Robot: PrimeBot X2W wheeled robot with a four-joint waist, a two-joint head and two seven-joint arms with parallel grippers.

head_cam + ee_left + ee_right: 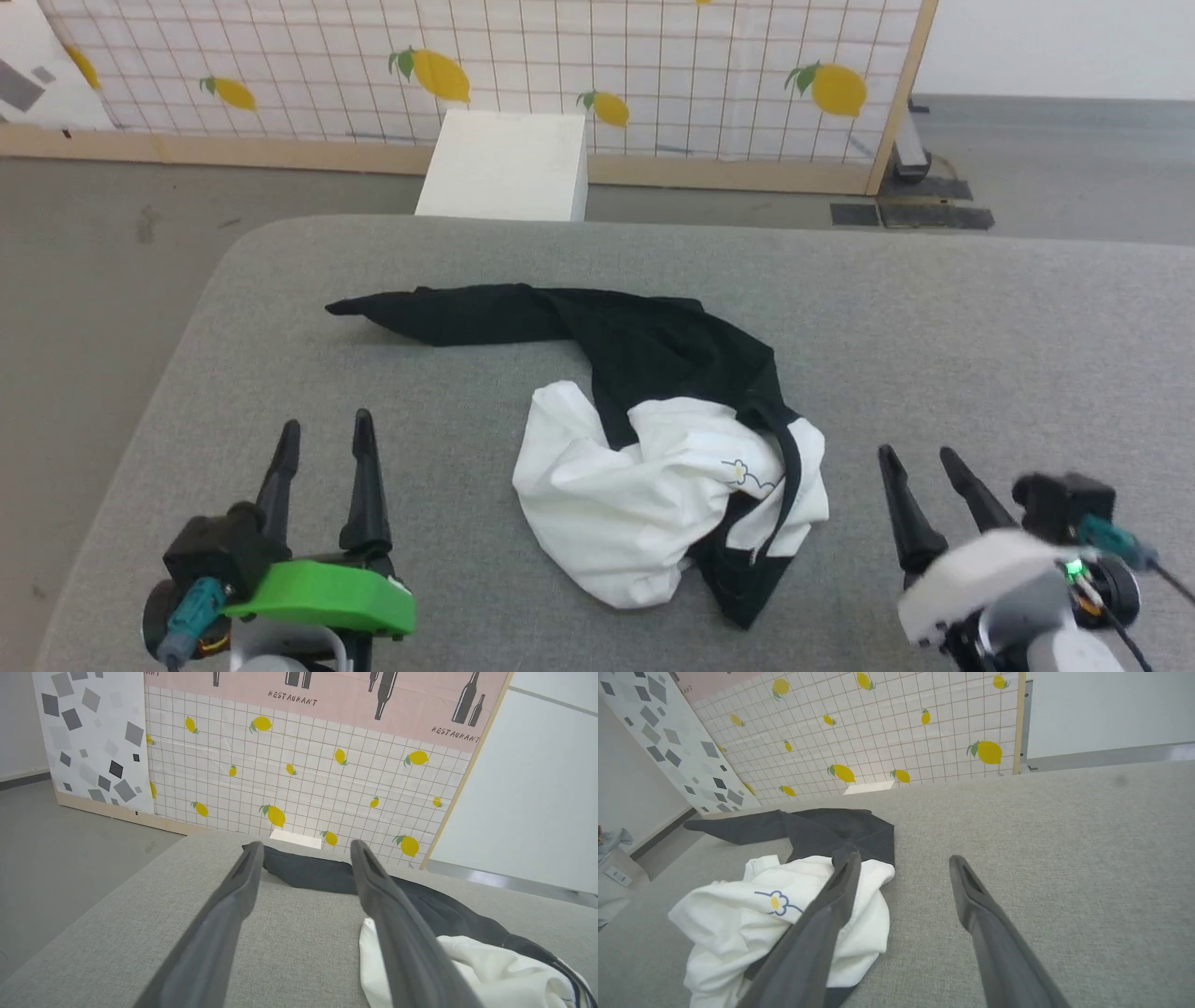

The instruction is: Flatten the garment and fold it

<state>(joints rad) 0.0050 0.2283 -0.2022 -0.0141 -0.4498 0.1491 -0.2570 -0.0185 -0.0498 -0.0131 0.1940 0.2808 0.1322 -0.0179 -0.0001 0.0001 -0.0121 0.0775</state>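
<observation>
Here we are, and the garment (pixel 653 467) sits in a heap right in the middle of the grey cloth-covered counter (pixel 980 355), nowhere near flat. White body fabric is bunched up at the near side, with a little yellow print (pixel 742 473) peeking out of the folds. Black cloth is piled behind it, and one black sleeve (pixel 448 315) trails away to the far left, lying long and loose on the counter.

Now the left tool (pixel 327 420): fingers well apart, nothing between them but bare counter, parked near the front edge off to the garment's left. Over on the other side, the right tool (pixel 917 452) shows the same picture, fingers spread and empty, sitting just off the garment's right flank. Neither one is touching cloth as far as the head view tells it. In the right wrist view one finger crosses in front of the white fabric, but that looks like overlap, not contact.

Why this stance? My read is that it brackets the heap. With one tool on each side and both spread wide, each can pinch an edge and draw the fabric outward. Flattening looks barely begun and folding is a long way off. The tricky bit will be finding real edges in that crumple, since the hem and shoulders are buried. A grab at the white bulge could lift several layers together.

Beyond the counter stand a white box (pixel 509 163) and a lemon-patterned screen (pixel 653 75), well clear of the action
</observation>
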